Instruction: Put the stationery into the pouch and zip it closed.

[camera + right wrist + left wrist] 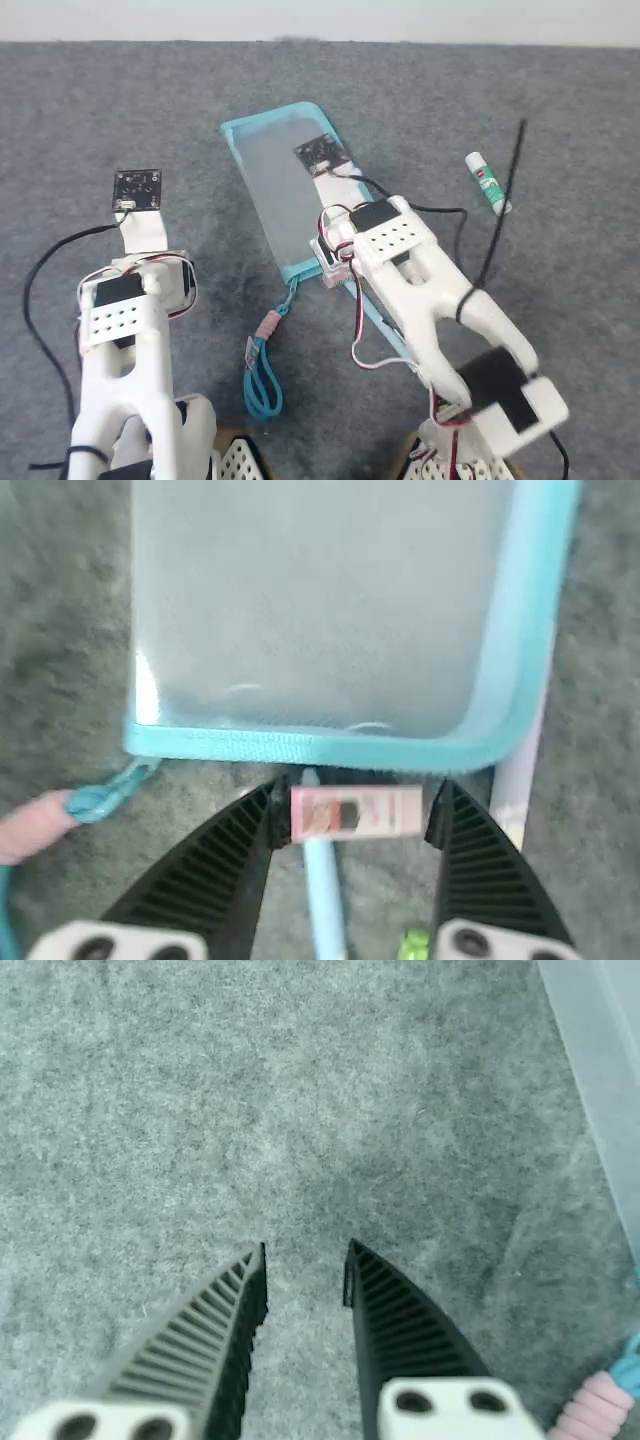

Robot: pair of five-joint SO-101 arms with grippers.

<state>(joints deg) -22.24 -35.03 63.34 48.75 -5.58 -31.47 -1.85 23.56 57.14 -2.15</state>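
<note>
I'm at the carrying step: my right end effector (357,790) holds the small eraser (355,813) (just beside the blue pouch (300,745)), so next I must move it in, then let go.

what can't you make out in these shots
High view: near end of the pouch, hidden under the right arm.
Right wrist view: small labelled block between the fingers, too blurred to identify.
Right wrist view: green thing, cut off by the bottom edge.
</note>
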